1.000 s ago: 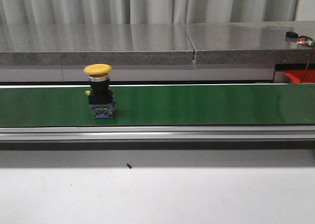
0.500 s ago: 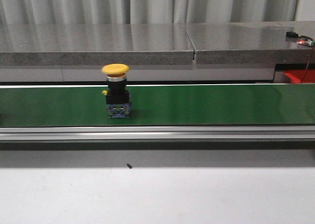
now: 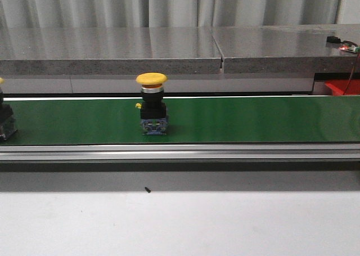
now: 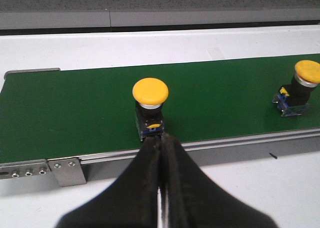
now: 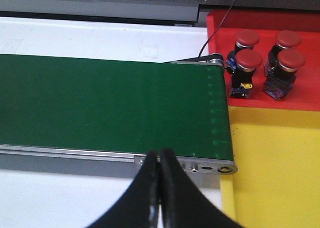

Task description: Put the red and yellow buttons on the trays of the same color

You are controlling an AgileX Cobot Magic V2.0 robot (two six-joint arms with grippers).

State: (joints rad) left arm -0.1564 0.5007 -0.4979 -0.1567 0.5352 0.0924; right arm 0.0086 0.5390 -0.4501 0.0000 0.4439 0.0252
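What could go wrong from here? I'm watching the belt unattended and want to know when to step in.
1. Both tools, left and right, are shut and off the belt, so a late reach could miss the yellow button.
2. A second button follows close behind; two may arrive in quick succession.
3. The yellow tray lies beside the red tray, which already holds red buttons; a misplacement is possible.

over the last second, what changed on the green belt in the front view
The yellow button rode rightward along the green belt, upright throughout. A second button has just entered at the left edge. Nothing was gripped or released. The grey counter behind and the red tray at right stayed put.
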